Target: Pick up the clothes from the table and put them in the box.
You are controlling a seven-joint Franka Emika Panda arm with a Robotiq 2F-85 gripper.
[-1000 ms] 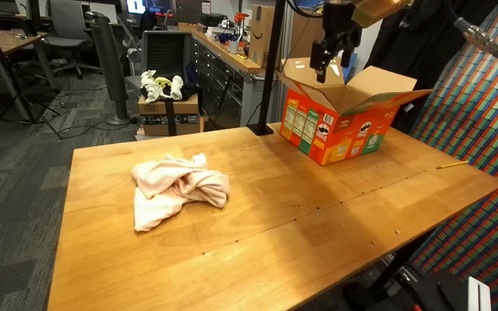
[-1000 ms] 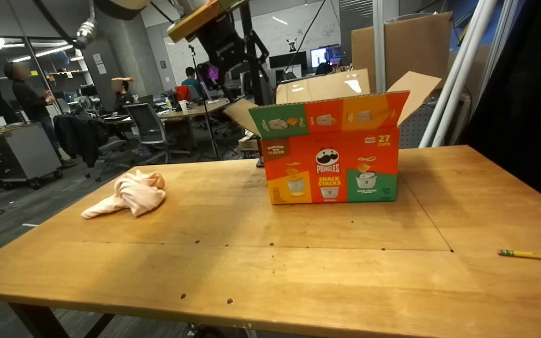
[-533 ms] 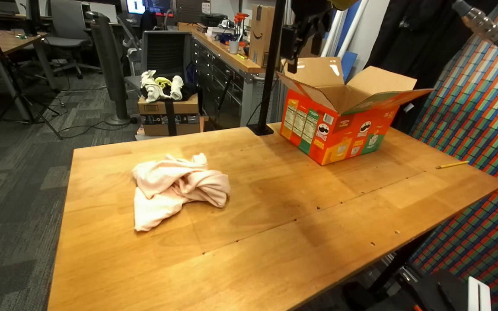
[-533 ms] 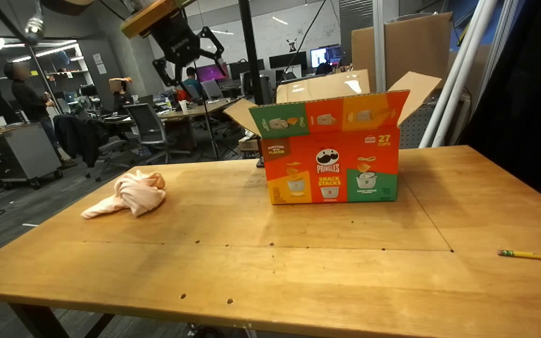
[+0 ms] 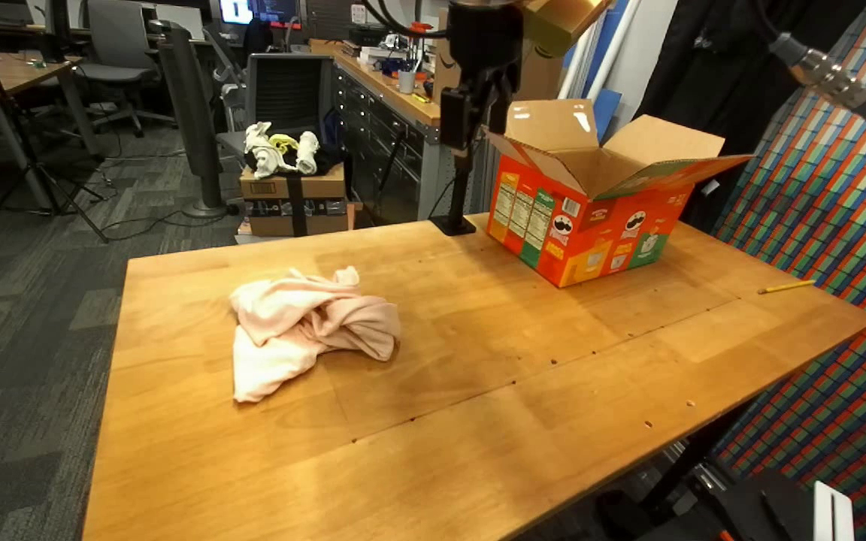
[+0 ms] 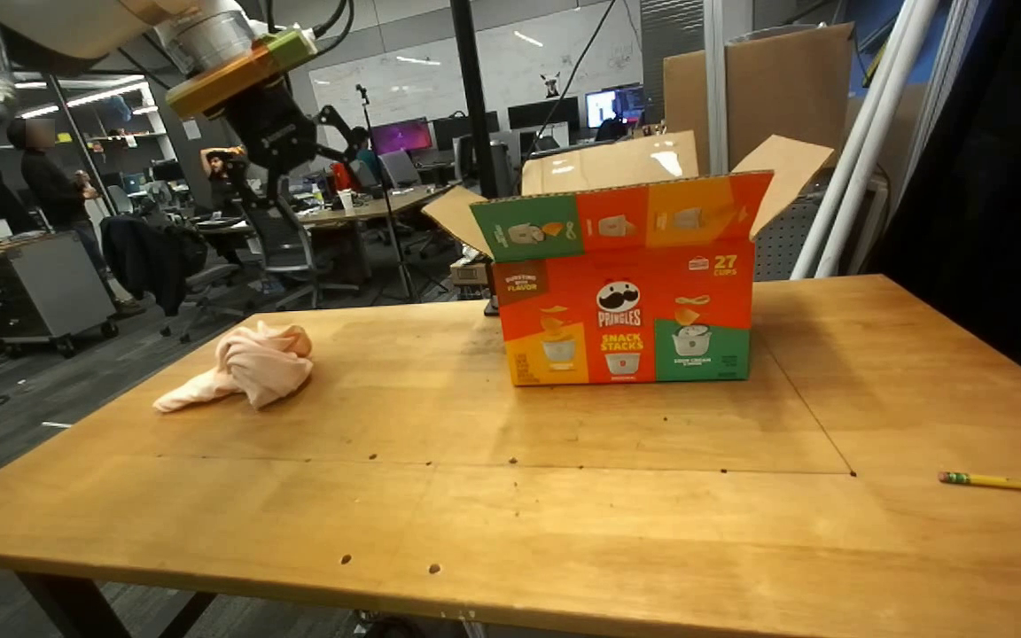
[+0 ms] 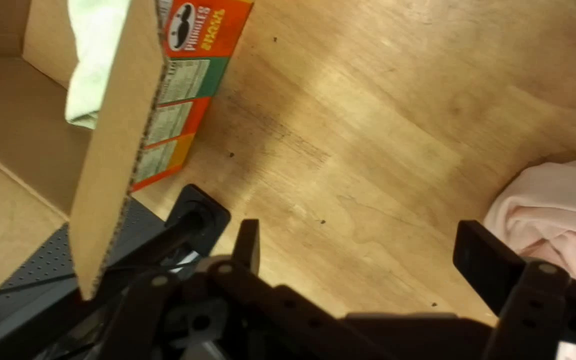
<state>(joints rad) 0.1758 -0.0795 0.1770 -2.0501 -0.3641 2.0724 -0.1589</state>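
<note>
Wrist view: pink cloth (image 7: pixel 560 205) lies below the tool (image 7: pixel 360 250), off-centre.

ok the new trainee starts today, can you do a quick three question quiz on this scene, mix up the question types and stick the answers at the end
1. Multiple choice: what colour is the crumpled cloth on the table?
a) navy blue
b) pale pink
c) black

2. True or false: the gripper is open and holds nothing.

3. Short answer: what can be seen inside the Pringles box in the wrist view?

Key:
1. b
2. True
3. A pale cloth, partly hidden by a flap
</note>
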